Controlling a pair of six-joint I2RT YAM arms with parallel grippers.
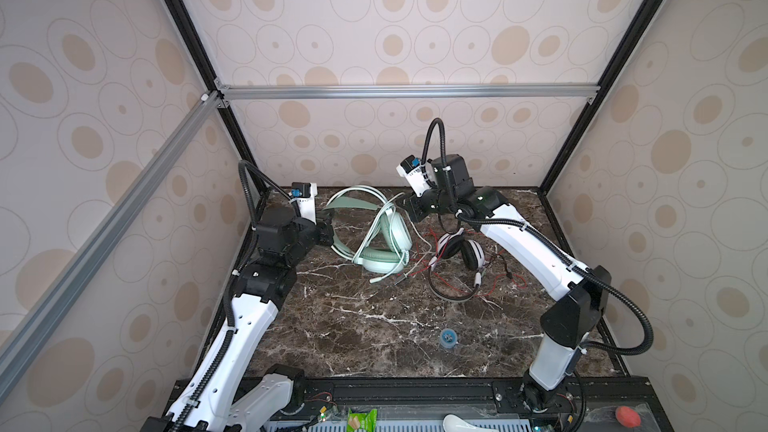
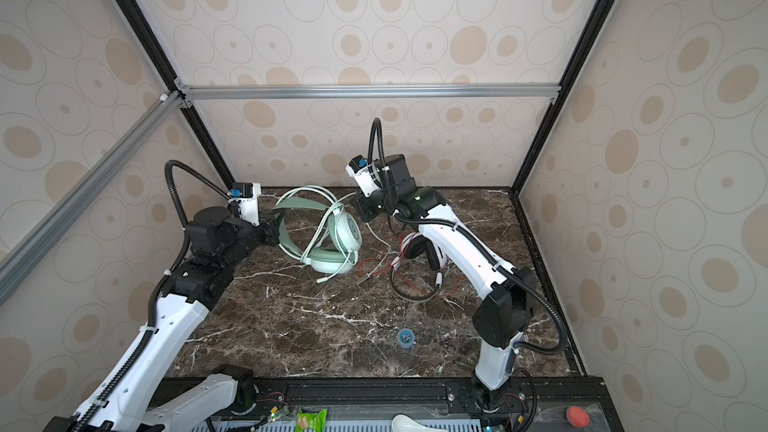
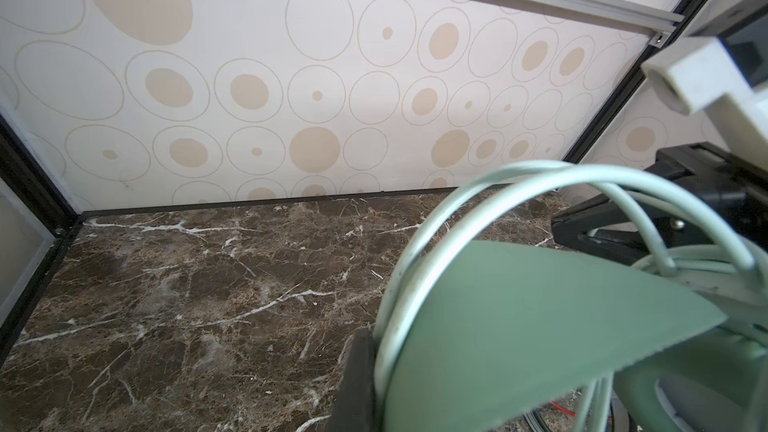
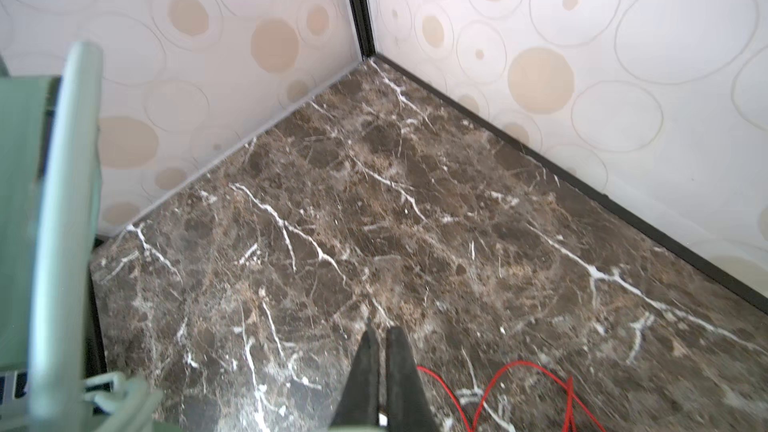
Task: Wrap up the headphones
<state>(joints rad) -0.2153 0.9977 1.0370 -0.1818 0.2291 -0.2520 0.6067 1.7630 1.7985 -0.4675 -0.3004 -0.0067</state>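
Note:
The pale mint green headphones (image 1: 384,251) (image 2: 332,261) hang in the air over the back left of the marble table, headband raised toward the left. My left gripper (image 1: 330,228) (image 2: 274,226) (image 3: 376,351) is shut on that headband (image 3: 519,326); only one black finger (image 3: 357,380) shows. The white-and-black headphones (image 1: 461,249) (image 2: 415,249) lie to the right, their thin red cord (image 4: 498,367) strewn about. My right gripper (image 1: 403,201) (image 2: 353,201) (image 4: 380,334) hovers behind them. Its jaws are almost together, with a bit of the mint cord (image 1: 415,228) pinched between them.
A small blue round object (image 1: 449,337) (image 2: 406,337) lies near the table's front. A green packet (image 1: 361,419), a white spoon-like piece (image 1: 461,423) and a red ball (image 1: 627,416) rest by the front rail. Patterned walls close in on three sides.

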